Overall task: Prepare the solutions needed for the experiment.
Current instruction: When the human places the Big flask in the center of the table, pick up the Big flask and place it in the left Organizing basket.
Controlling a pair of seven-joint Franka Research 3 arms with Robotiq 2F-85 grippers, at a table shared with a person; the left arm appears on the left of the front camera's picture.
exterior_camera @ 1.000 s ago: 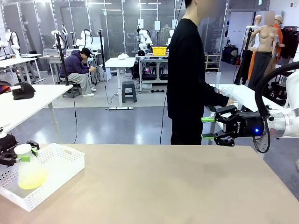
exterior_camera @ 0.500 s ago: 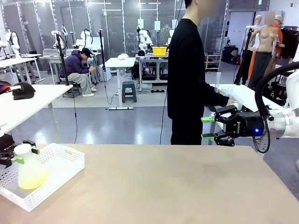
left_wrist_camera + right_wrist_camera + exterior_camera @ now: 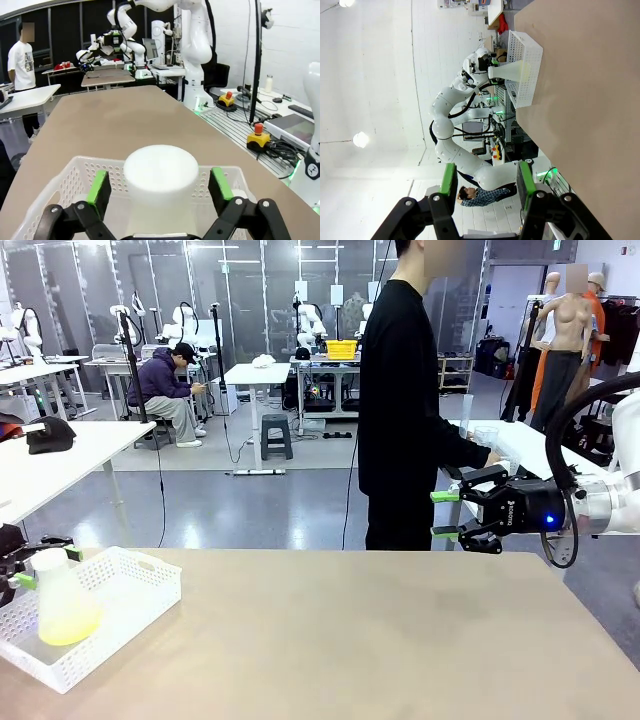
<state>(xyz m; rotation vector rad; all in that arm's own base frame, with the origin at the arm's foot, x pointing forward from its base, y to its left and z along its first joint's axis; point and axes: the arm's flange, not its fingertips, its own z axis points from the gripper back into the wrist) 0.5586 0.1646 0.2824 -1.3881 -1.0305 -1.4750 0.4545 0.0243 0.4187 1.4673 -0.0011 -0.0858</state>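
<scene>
A frosted conical flask [image 3: 62, 602] with a white cap [image 3: 47, 559] stands upright in the white basket [image 3: 135, 592] at the table's left end. A shallow layer of pale yellow-green solution [image 3: 68, 628] lies in its bottom. My left gripper [image 3: 47, 567] is open, its green pads on either side of the flask's neck. In the left wrist view the cap [image 3: 160, 172] sits between the left gripper's [image 3: 160, 186] pads with a gap on each side. My right gripper [image 3: 438, 515] hangs open and empty past the table's far right edge. Its own wrist view shows the open right gripper [image 3: 487, 180], with the flask [image 3: 512, 70] far off.
A person in black [image 3: 400, 400] stands at the far side, hands on another table behind my right gripper. The tan table [image 3: 350, 640] stretches bare between the basket and the right arm. The basket's perforated wall [image 3: 65, 177] rings the flask loosely.
My left gripper's jaws have spread apart off the flask's neck and drawn back a little to the left. The flask stays standing in the basket. The right arm has not moved.
</scene>
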